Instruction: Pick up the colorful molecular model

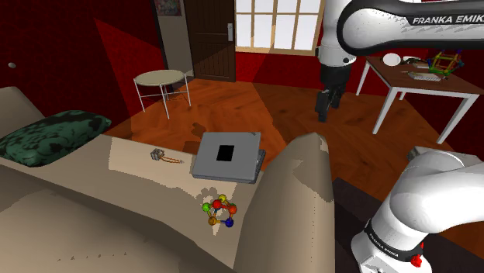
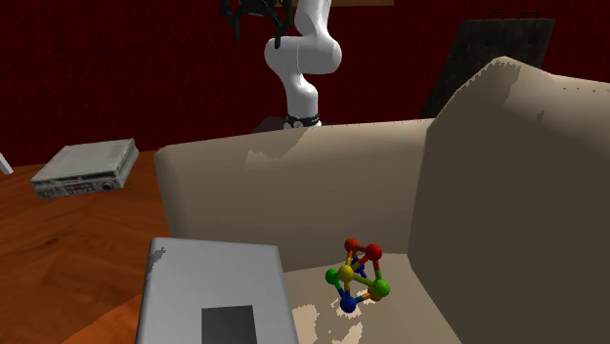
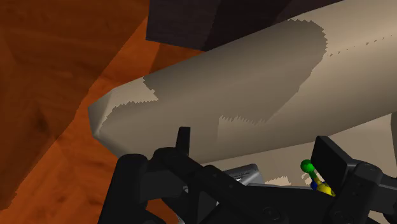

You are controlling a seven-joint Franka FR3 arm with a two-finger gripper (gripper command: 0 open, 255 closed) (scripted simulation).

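Brightly, the molecular model point(image 1: 219, 211) shows red, green, blue balls

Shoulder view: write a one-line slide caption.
Colorful molecular model rests on the beige sofa beside a flat grey device; the gripper hangs apart from it.

sofa arm point(image 1: 309, 194) beside molecular model point(image 1: 219, 211), open above

We saw the colorful molecular model point(image 1: 219, 211) lying on the beige sofa seat point(image 1: 140, 194), near a flat grey device point(image 1: 226, 155) with a black square on top. The black gripper point(image 1: 324, 108) hung well apart from both, seen against the wooden floor point(image 1: 264, 105).
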